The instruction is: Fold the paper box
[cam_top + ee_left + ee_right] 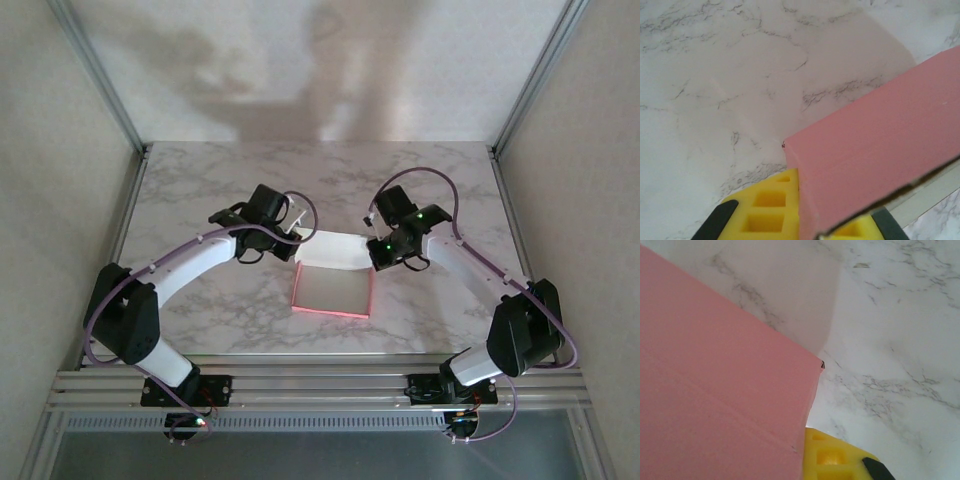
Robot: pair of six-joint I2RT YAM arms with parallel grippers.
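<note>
— Entry: light?
— Bright, diffuse, coming from the near side. Large soft shadows on the back wall (300, 60).
— Entry: sharpness?
— Overhead view crisp. At my wrists the paper box (880, 165) casts a faint shadow over the table (715, 75); my yellow fingers (770, 210), nearest the lens, blur slightly.

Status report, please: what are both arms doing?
Left pincer shut on thin pink-and-white card box, far-left corner. Right pincer shut on far-right corner. Nothing blocking.
</note>
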